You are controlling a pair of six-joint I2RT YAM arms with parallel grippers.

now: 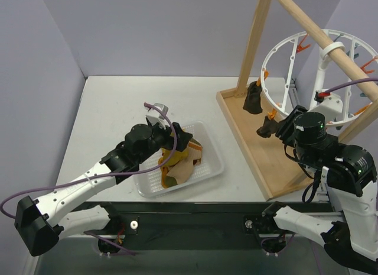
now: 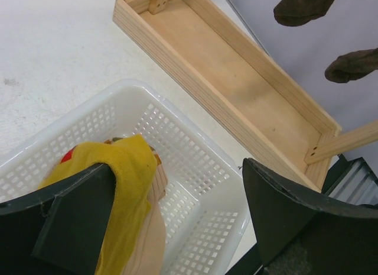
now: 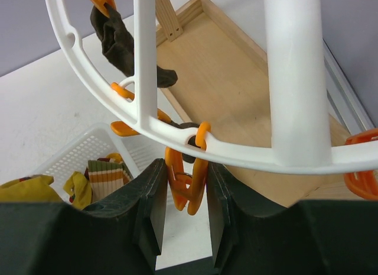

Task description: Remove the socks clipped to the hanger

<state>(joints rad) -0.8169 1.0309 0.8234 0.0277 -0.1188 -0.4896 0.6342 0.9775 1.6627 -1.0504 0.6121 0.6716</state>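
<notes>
Left jaws gape over the basket [image 2: 195, 162] of socks [image 2: 127, 186]; right jaws pinch an orange clip [image 3: 186, 187] — on the hanger [image 3: 236, 154].

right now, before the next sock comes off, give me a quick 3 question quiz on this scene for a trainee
1. True or false: the left gripper is shut on a sock.
2. How many dark brown socks hang clipped to the hanger?
3. The fingers of the right gripper are on either side of: A) a teal clip, B) an orange clip, C) the wooden pole.

Key: 1. False, it is open above the white basket. 2. Two. 3. B.
</notes>
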